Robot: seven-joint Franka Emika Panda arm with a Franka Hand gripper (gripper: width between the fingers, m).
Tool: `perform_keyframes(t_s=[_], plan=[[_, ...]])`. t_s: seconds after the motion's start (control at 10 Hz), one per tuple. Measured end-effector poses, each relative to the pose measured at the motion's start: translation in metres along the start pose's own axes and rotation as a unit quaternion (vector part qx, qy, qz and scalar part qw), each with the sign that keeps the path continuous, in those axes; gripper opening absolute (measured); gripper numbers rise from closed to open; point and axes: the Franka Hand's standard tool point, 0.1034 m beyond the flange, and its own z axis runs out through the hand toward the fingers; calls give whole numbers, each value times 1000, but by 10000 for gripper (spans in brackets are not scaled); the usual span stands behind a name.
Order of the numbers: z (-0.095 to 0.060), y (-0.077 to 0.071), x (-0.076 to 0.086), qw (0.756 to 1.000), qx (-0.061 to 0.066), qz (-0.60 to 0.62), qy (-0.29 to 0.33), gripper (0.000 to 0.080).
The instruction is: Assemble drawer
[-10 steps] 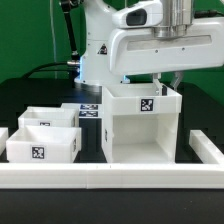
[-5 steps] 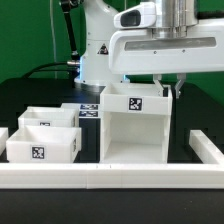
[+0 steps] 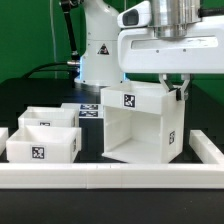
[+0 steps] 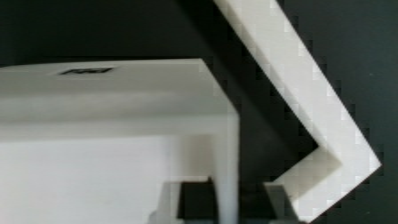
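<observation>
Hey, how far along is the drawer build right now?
Early. Done: nothing fitted yet; the housing stands empty, open front showing. In hand: the hand is clamped on the housing's wall at the exterior view's right. Left: the front tray and rear tray sit loose on the exterior view's left, both to go in.

White rail (image 3: 110, 178) fronts black table (image 3: 25, 90); marker board (image 3: 90, 113) behind.

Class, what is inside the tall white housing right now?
Through the open front of the housing only bare walls and floor show. The front tray and rear tray sit outside it. The space behind its tagged upper panel is open at the top.
</observation>
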Motion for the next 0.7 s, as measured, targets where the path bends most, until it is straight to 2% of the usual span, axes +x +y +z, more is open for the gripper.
perform_keyframes(t_s=[0.2,0.4,0.7], plan=[[0,-2,-1,999,4,41,-3,39],[0,2,3,989,16,147,-18,39],[0,1,8,974,19,225,-27,39]])
